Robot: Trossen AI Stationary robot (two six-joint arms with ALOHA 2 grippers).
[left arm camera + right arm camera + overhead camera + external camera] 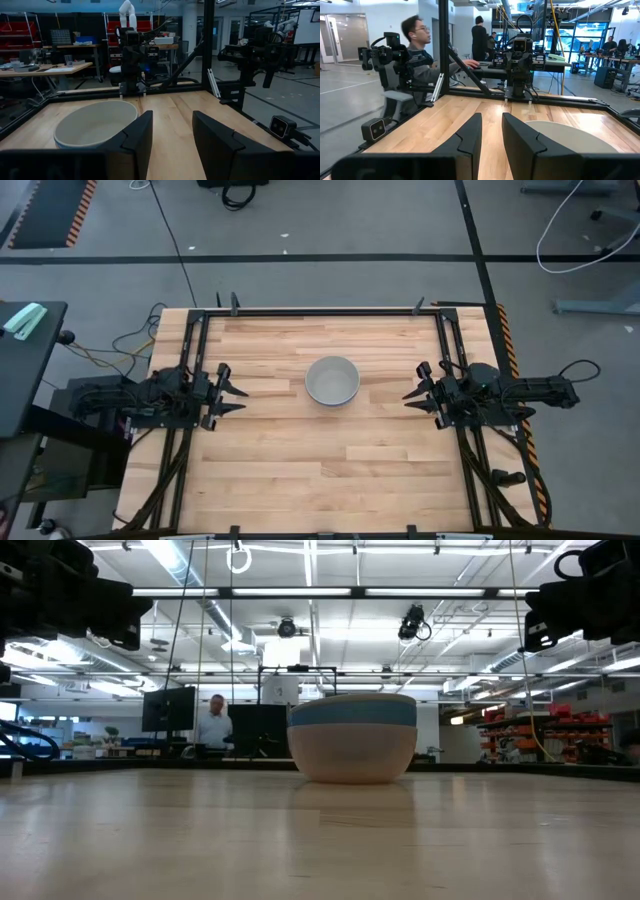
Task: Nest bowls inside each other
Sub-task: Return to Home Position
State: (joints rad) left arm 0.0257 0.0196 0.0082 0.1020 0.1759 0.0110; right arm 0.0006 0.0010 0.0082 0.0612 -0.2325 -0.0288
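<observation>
The three bowls stand nested in one stack (332,381) at the table's middle, base on the wood. From above only the pale grey-white inner bowl (95,123) shows. The low view shows the salmon-pink bowl (352,753) at the bottom, a blue rim band (352,712) above it and a grey-white rim on top. My left gripper (236,393) hovers open near the table's left edge, well left of the stack. My right gripper (412,393) hovers open near the right edge, well right of the stack. In each wrist view the fingers point at the opposite arm, with the stack (570,137) off to one side.
A black metal frame (320,310) runs along the table's far edge and down both sides under the arms. Bare wood lies all around the stack. People sit and stand at desks beyond the table in the right wrist view (420,50).
</observation>
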